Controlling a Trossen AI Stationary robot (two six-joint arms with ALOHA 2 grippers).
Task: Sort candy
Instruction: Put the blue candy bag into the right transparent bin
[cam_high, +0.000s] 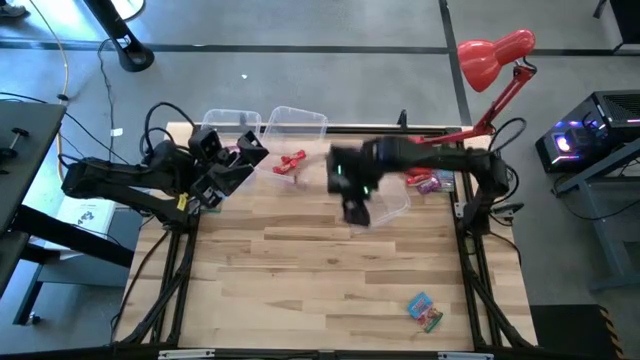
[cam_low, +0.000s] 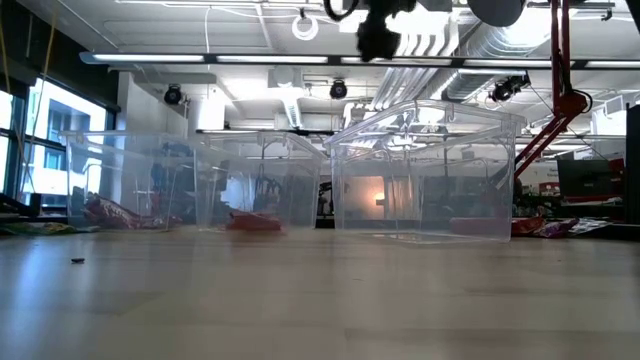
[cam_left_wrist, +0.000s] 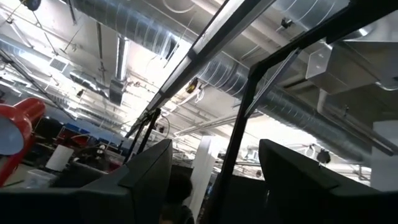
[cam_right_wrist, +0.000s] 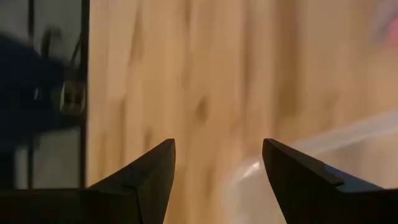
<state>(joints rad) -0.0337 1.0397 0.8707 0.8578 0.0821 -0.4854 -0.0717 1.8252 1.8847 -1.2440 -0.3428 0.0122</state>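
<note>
Candy lies in several spots on the wooden table, including red pieces inside one of the far bins, pink and red packets by the right arm's base, and blue-green packets near the front right corner. My right gripper is open with nothing between its fingers. It hangs slanting down above the near edge of a clear bin, which rests on the table mid-far. My left gripper is open too, raised at the far left and pointing up at the ceiling.
Two more clear bins stand along the table's far edge. A red desk lamp stands at the far right. Bare wood spans the table's middle and near left.
</note>
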